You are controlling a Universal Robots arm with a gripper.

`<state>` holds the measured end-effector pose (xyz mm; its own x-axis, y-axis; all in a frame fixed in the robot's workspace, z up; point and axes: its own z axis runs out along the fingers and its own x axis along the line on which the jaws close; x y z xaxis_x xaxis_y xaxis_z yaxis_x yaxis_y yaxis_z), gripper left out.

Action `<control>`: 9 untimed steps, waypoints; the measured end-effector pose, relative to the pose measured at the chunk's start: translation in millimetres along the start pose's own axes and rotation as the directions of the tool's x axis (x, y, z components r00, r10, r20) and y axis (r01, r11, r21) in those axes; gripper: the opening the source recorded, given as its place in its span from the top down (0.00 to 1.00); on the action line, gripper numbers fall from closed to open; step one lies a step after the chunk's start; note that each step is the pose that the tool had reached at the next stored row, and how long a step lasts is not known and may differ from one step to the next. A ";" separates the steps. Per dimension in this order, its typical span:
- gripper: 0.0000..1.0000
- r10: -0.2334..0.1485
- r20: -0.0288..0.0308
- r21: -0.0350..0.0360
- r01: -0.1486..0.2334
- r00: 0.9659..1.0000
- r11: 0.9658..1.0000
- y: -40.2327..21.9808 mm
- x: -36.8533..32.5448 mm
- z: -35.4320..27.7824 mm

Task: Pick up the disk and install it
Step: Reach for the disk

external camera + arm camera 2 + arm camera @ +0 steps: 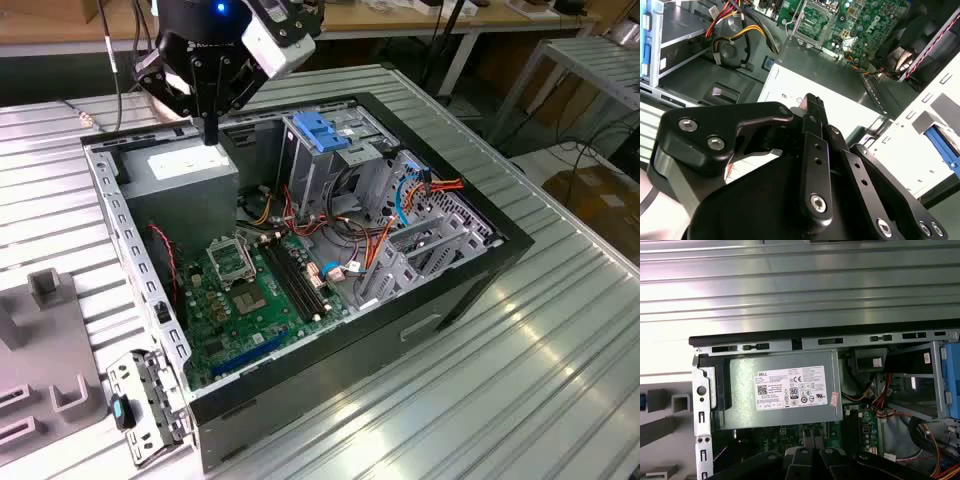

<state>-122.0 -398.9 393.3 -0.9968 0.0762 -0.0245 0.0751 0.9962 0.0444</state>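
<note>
Second wrist view: disk [942, 147], seemingly the blue-railed piece sitting in a pale holder [912, 150] just outside the computer case [330, 370]. Claw [812, 101] is hovering over the power supply [840, 80], fingers [815, 130] closed, gripping nothing; a good pickup is needing wide-open fingers squared to those rails.

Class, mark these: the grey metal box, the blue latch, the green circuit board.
grey metal box [790, 389], first wrist view, middle of its top face.
blue latch [320, 130], exterior view, its top face.
green circuit board [235, 315], exterior view, its middle.
</note>
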 end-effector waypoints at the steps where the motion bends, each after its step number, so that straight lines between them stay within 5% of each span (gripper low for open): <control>1: 0.89 0.000 0.000 0.000 0.000 1.000 1.000 0.0 0.0 0.0; 9: 0.89 0.000 0.000 0.000 0.000 1.000 1.000 -0.3 4.6 -0.2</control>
<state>-126.5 -398.9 393.3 -0.9968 0.0762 -0.0244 0.0751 0.9962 0.0444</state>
